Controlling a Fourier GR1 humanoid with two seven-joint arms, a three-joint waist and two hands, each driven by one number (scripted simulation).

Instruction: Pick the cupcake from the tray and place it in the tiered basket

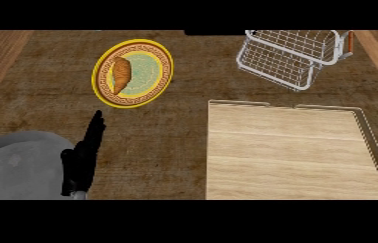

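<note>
Your left hand (83, 154), fingers straight, rests on the rough brown tabletop (162, 147) beside a pale wooden tray (284, 152); a croissant (120, 75) lies on the gold-rimmed, patterned plate (159, 89), white wire basket (284, 57) beyond.

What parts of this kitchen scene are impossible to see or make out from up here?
- Cupcake: not visible anywhere in the head view; the wooden tray shows bare.
- Right hand: shows nowhere in the head view.
- Tiered basket: cut off by the view's upper edge, so its inside is mostly hidden.
- Left hand: seen edge-on, fingers pointing up; its palm cannot be seen.
</note>
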